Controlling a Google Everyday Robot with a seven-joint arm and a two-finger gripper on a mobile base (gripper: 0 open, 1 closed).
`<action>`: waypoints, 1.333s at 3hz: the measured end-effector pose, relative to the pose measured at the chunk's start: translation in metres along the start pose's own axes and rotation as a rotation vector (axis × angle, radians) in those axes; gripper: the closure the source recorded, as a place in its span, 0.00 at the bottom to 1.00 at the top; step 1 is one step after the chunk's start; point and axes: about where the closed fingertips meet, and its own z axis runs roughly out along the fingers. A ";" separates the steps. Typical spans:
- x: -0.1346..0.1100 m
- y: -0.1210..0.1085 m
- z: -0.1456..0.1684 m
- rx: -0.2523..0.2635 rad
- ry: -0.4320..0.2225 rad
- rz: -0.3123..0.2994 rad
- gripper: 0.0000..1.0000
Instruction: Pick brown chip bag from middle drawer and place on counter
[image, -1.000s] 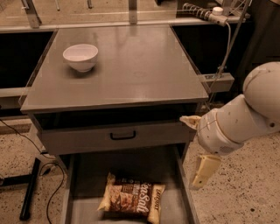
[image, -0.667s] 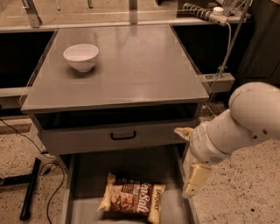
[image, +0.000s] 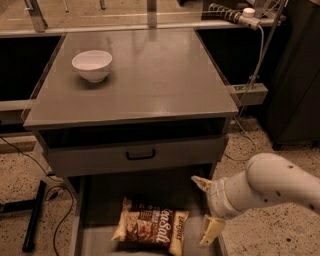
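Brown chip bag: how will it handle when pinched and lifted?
Probably floppy and light: the brown chip bag looks crinkled and puffy, so it should crush and sag under the fingers. Its film wrapper may slip. It lies flat on the middle drawer floor, so it is unlikely to roll. The gripper hangs open beside it.

Grey counter (image: 150, 85) bearing white bowl (image: 92, 64), tool (image: 199, 211) at middle drawer (image: 100, 200)'s right edge

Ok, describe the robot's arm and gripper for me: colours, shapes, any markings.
The arm is a thick, rounded off-white tube with small dark dots on its shell and a ringed collar at the wrist. The gripper, at the right side of the middle drawer beside the brown chip bag, has two flat, pale tan fingers. No cables or lettering show.
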 end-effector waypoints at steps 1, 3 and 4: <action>0.022 0.003 0.053 0.036 -0.060 0.000 0.00; 0.030 0.017 0.083 -0.018 -0.061 0.043 0.00; 0.040 0.032 0.133 -0.081 -0.089 0.106 0.00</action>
